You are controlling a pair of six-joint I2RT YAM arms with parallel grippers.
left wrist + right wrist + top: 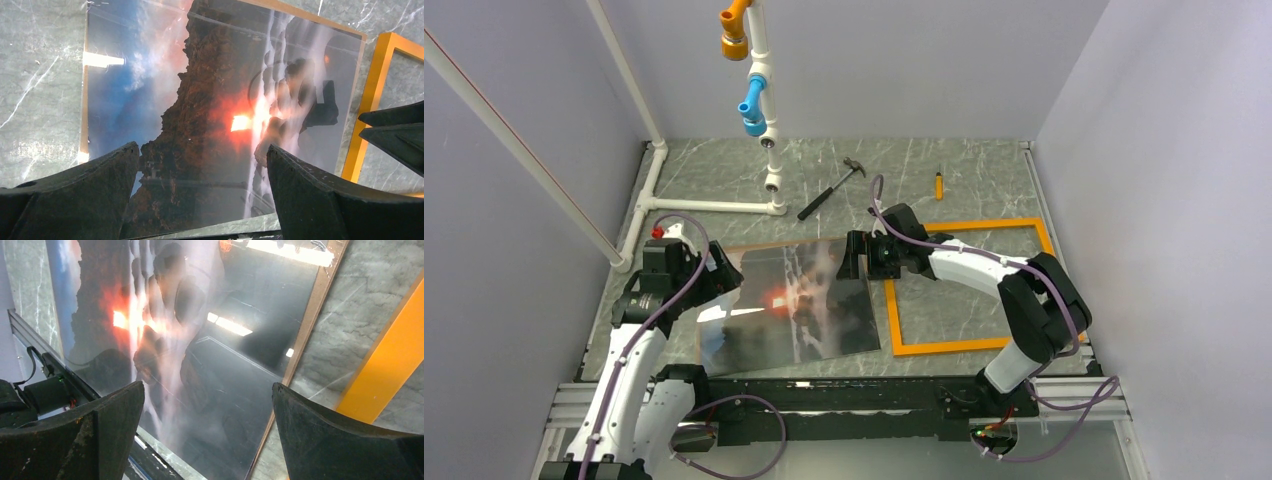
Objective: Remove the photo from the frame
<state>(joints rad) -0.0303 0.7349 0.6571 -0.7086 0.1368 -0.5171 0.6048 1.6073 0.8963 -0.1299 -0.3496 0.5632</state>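
Note:
The photo (794, 310), a dark print with an orange-red glow and whitish streaks, lies face up on the marble table, left of the frame and apart from it. The frame (969, 346) is a hollow orange rectangle with bare table inside. My left gripper (724, 275) hangs open over the photo's left edge. My right gripper (856, 255) hangs open over its far right corner. In the left wrist view the open gripper (202, 147) looks down on the photo (210, 100), with the frame (370, 95) at the right. The right wrist view has the gripper (208, 386) open above the photo (200, 340), beside the frame (390, 365).
A hammer (832, 187) and a small yellow screwdriver (939, 185) lie at the back of the table. A white pipe structure (714, 205) with blue and orange fittings stands at the back left. The photo's near edge stops just short of the black front rail (824, 385).

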